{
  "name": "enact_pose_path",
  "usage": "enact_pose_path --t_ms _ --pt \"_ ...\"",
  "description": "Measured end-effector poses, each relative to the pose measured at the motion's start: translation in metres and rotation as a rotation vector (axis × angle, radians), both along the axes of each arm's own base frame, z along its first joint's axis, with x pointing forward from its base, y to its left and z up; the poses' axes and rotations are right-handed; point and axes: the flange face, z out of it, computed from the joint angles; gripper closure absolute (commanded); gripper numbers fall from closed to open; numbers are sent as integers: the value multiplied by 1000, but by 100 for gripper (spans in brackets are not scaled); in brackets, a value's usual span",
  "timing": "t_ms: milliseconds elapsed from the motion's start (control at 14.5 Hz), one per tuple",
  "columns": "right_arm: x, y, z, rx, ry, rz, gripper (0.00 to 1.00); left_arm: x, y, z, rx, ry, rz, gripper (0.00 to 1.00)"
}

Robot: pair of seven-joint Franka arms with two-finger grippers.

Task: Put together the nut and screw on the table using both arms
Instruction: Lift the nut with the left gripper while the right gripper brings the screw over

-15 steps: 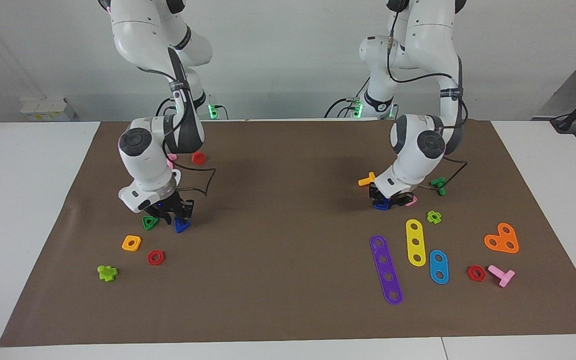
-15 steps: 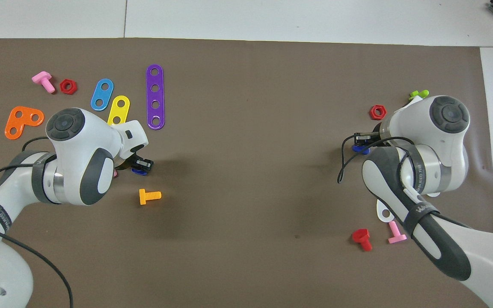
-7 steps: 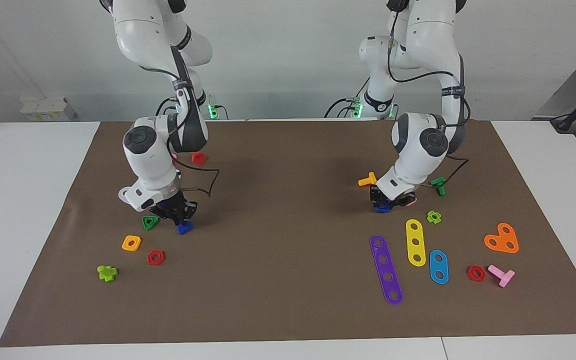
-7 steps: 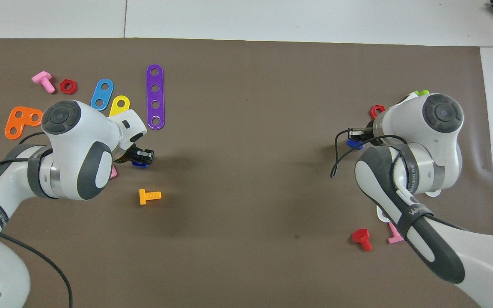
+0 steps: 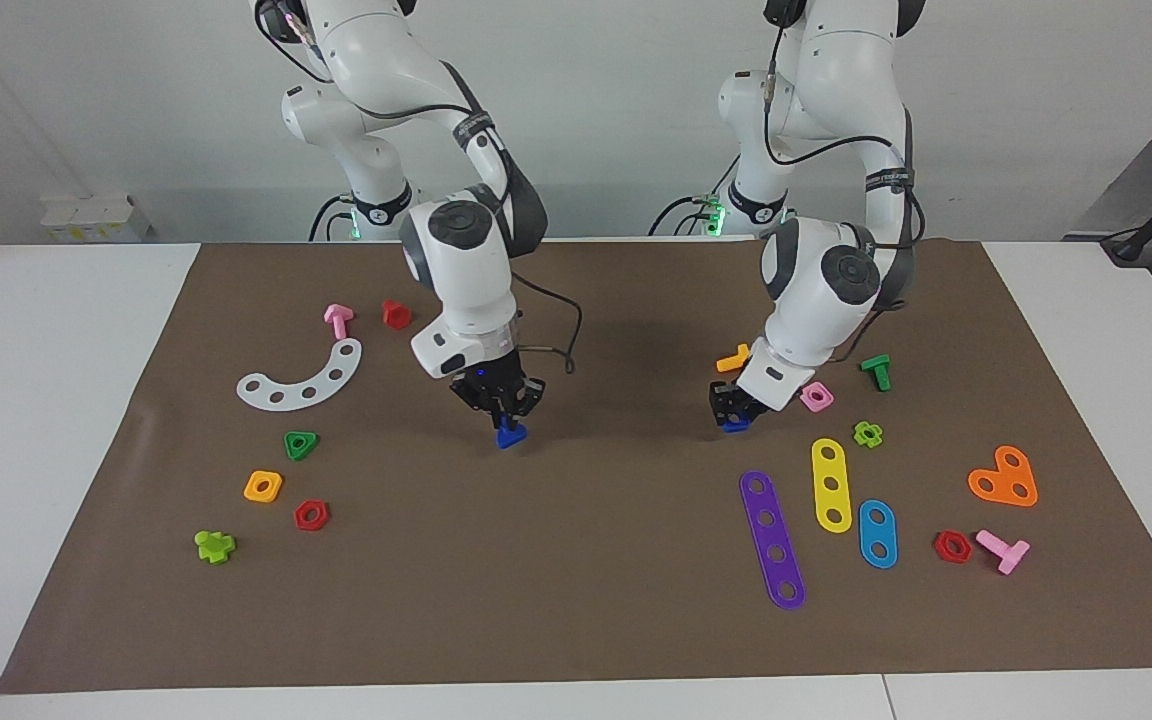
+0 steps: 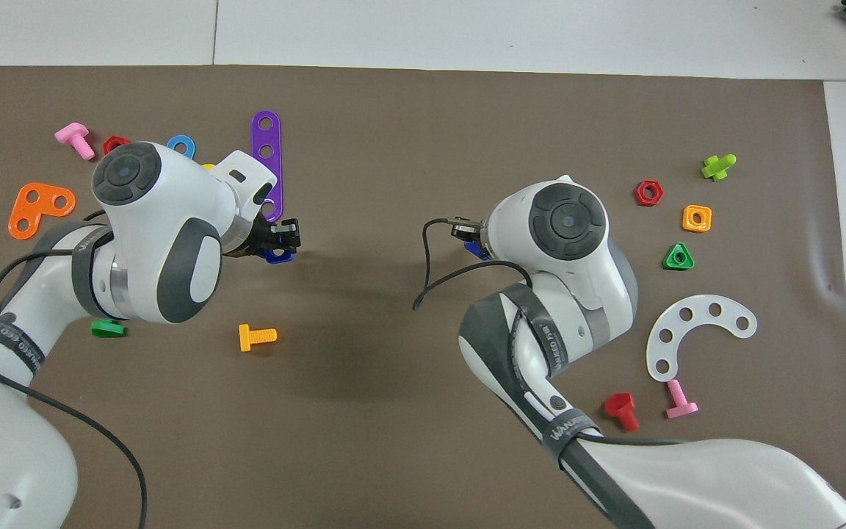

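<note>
My right gripper (image 5: 506,420) is shut on the dark-blue screw (image 5: 509,434), triangular head down, just above the brown mat (image 5: 586,560) near the table's middle. The overhead view shows this gripper (image 6: 467,231) and a bit of the screw (image 6: 476,250) under the wrist. My left gripper (image 5: 733,413) is shut on the dark-blue nut (image 5: 734,425), low over the mat beside the pink square nut (image 5: 816,397). In the overhead view the left gripper (image 6: 281,239) holds the nut (image 6: 276,255) near the purple strip (image 6: 266,165). The two grippers are well apart.
Toward the right arm's end lie a white curved strip (image 5: 301,377), green triangular nut (image 5: 301,444), orange square nut (image 5: 263,486) and red hex nut (image 5: 311,515). Toward the left arm's end lie an orange screw (image 5: 733,357), purple (image 5: 772,539), yellow (image 5: 831,484) and blue (image 5: 877,533) strips.
My right gripper has lifted the screw from beside the green nut and carried it to the table's middle. My left gripper has lifted the nut and shifted a little toward the middle.
</note>
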Motion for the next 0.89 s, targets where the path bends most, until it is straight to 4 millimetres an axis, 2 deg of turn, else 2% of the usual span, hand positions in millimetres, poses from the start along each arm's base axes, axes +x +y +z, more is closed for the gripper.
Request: enact_pose_path --t_ms 275,481,550,619,756,894 --pt "-11 48 -19 -4 31 -43 100 24 -8 21 -34 -39 21 100" --pt "-16 70 -23 -1 29 -55 100 33 -21 25 -46 -35 6 100" --pt "-17 74 -24 -5 29 -54 57 34 -30 24 -46 -24 -7 100" --pt "-19 76 -24 -9 30 -51 26 34 -38 23 -44 -9 -20 100" --pt "-19 76 -24 -13 34 -51 6 37 -50 24 -44 6 -36 100" --pt "-19 75 -24 -15 36 -58 3 38 -59 26 -45 11 -40 100"
